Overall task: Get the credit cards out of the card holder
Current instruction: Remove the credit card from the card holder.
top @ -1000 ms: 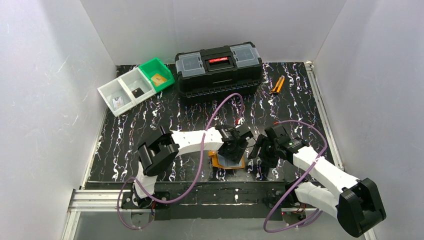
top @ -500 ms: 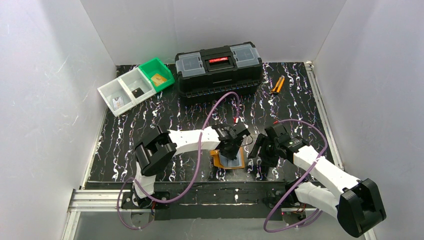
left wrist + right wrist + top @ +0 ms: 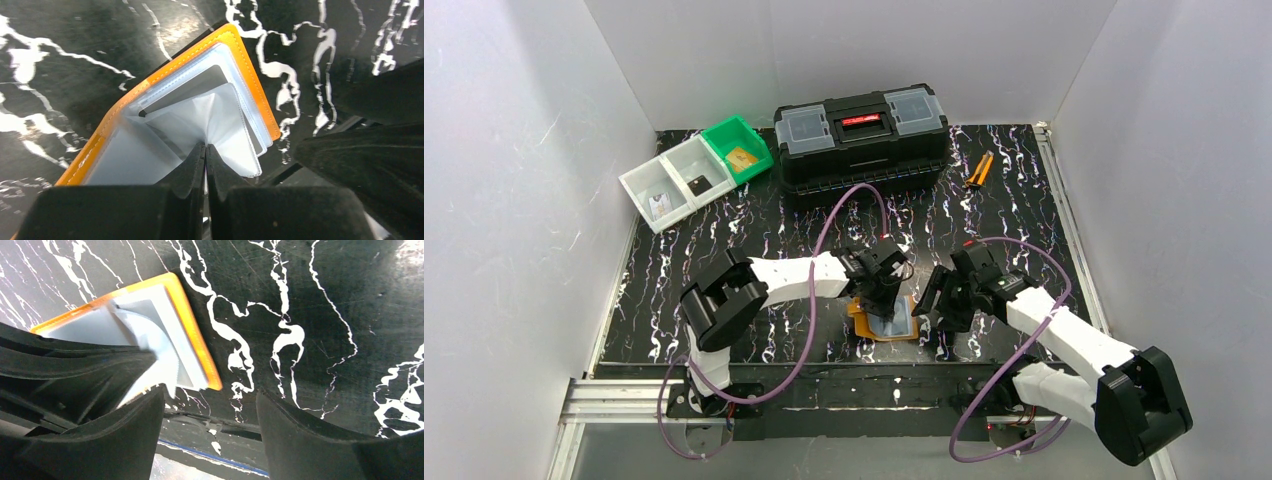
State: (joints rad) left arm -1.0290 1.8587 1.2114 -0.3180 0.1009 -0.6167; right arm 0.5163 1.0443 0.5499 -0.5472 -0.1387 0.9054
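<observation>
Your left gripper (image 3: 205, 150) is clamped tight. Its two black fingers press together on the edge of a clear plastic leaf of the card holder (image 3: 175, 115), and the leaf rises to a peak at the fingertips. The card holder lies open on the black, white-veined table (image 3: 724, 250), close to the near edge and about midway between your two arms, orange cover down and pockets facing up. Whether any credit cards sit in those pockets you cannot tell from these views; the plastic reads only as pale grey layers.

Your right gripper (image 3: 210, 410) stands released, jaws wide apart with nothing between them. It is just beside the holder's right edge, over bare table. From above, the two grippers face each other across the holder, the left one over it and the right one at its side.

Farther back on your left sits a white bin (image 3: 659, 160) with two compartments, a pale piece (image 3: 660, 205) in the nearer one and a small dark piece (image 3: 697, 184) in the other. Touching its far end is a green bin (image 3: 720, 128) holding a tan flat piece (image 3: 742, 157). At the far wall the black toolbox (image 3: 861, 130) stands shut, and to its right lie the orange-handled pliers (image 3: 977, 170).
</observation>
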